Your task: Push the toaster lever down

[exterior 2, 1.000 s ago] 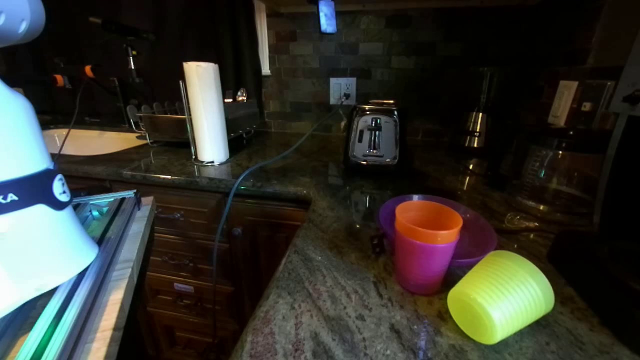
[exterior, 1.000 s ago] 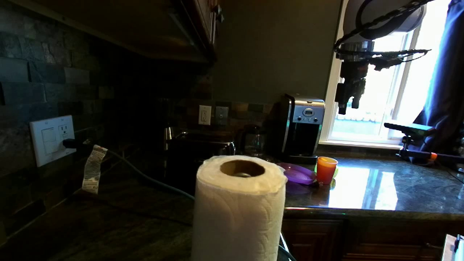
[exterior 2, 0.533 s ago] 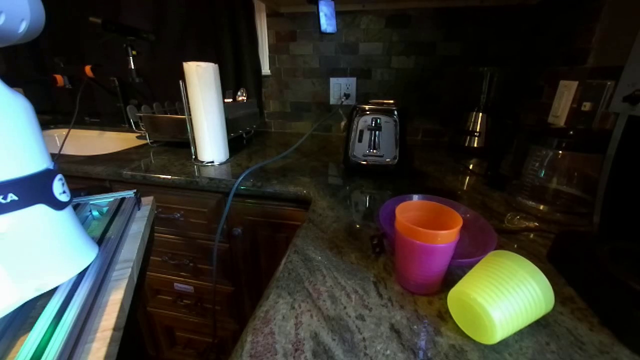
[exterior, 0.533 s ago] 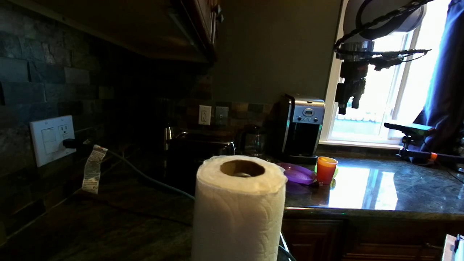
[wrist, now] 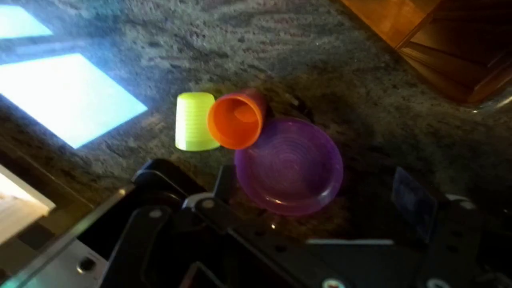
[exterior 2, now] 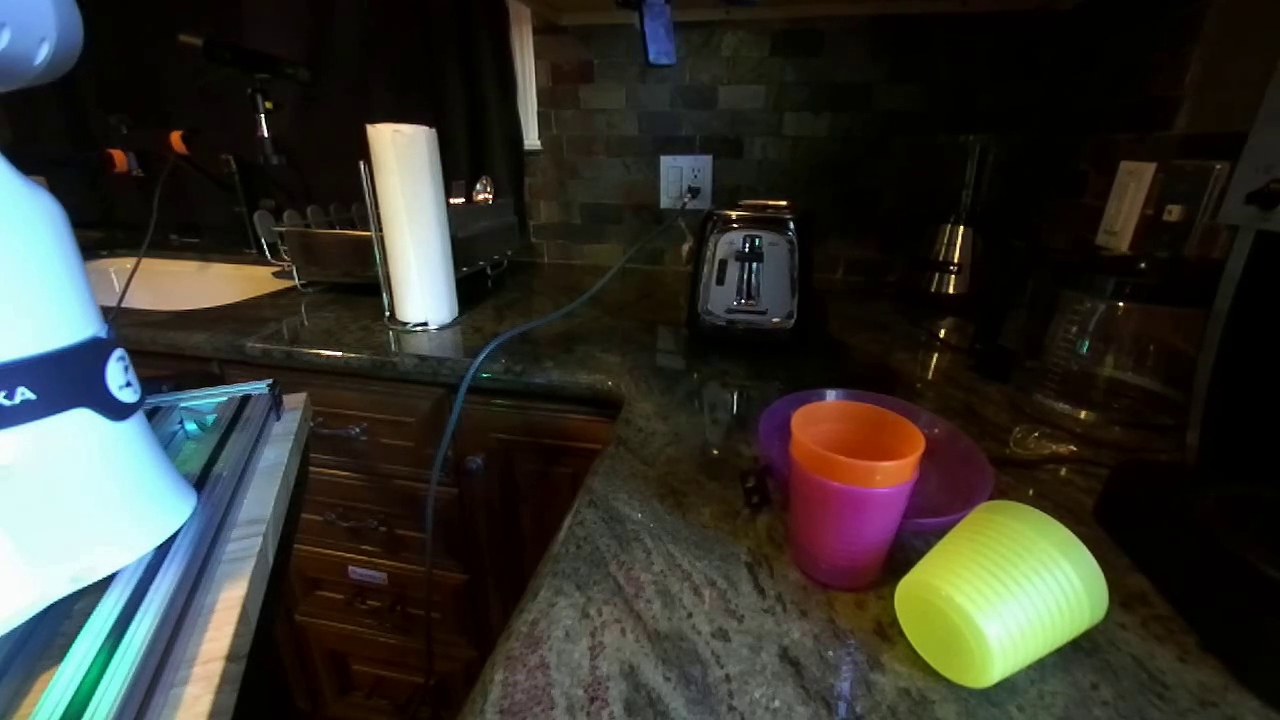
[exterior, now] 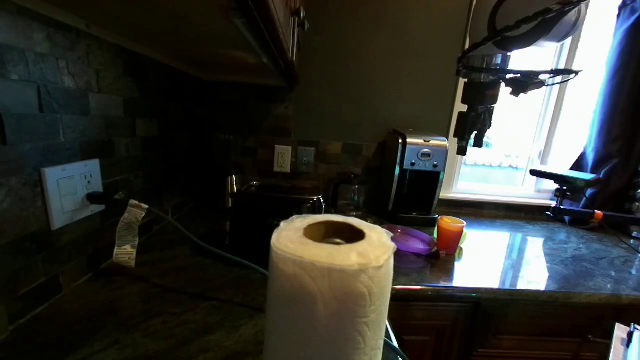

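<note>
The toaster point(exterior 2: 748, 285) stands upright on the counter in an exterior view, its silver front with the lever point(exterior 2: 749, 245) facing that camera. The lever's dark knob sits near the top of its slot. In another exterior view the toaster point(exterior: 280, 204) is a dark box partly hidden behind the paper-towel roll. My gripper point(exterior: 470, 149) hangs high in front of the window, pointing down, well away from the toaster. One finger point(exterior 2: 659, 35) shows at the top edge of an exterior view. In the wrist view the gripper point(wrist: 313, 168) is open and empty, above a purple plate; the toaster does not show there.
The purple plate point(exterior 2: 955, 470), stacked orange and pink cups point(exterior 2: 855, 490) and a tipped yellow cup point(exterior 2: 1000, 595) lie on the counter in front of the toaster. A paper-towel roll point(exterior: 330, 295), coffee maker point(exterior: 419, 175), overhead cabinet point(exterior: 270, 40) and toaster-side cord point(exterior 2: 540, 320) are also here.
My gripper has moved slightly left in an exterior view, toward the toaster's side, and its visible finger has turned and shifted a little right in another. The toaster and cups have not moved.
</note>
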Controlling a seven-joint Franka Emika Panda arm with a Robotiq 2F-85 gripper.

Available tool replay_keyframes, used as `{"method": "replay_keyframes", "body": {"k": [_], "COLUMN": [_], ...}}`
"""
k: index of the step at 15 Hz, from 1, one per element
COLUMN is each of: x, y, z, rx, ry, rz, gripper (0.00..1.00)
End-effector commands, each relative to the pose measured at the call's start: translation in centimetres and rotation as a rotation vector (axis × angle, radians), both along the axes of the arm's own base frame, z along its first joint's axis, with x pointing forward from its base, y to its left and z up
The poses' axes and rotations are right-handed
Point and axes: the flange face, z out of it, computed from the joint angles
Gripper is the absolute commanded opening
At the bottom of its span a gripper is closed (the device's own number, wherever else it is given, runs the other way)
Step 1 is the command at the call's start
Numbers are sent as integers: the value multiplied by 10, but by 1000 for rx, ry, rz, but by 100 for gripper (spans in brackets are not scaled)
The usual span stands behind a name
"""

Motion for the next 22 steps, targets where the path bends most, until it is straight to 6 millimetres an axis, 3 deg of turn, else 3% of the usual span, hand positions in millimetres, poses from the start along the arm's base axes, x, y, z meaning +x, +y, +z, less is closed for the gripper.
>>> {"method": "replay_keyframes", "body": {"k": [1,4,7,16,17,22], "x": [15,32,51,87,79,86], "y": [47,88,108,143,136,145], "z": [8,7,-10,-74,-67,-74], "rx": [60,80,110,233,193,215], "ry": [-92,-159,-204,-212,-207,-204], "rz": [168,330,489,947,871,935], "gripper": [100,100,100,100,100,100]}}
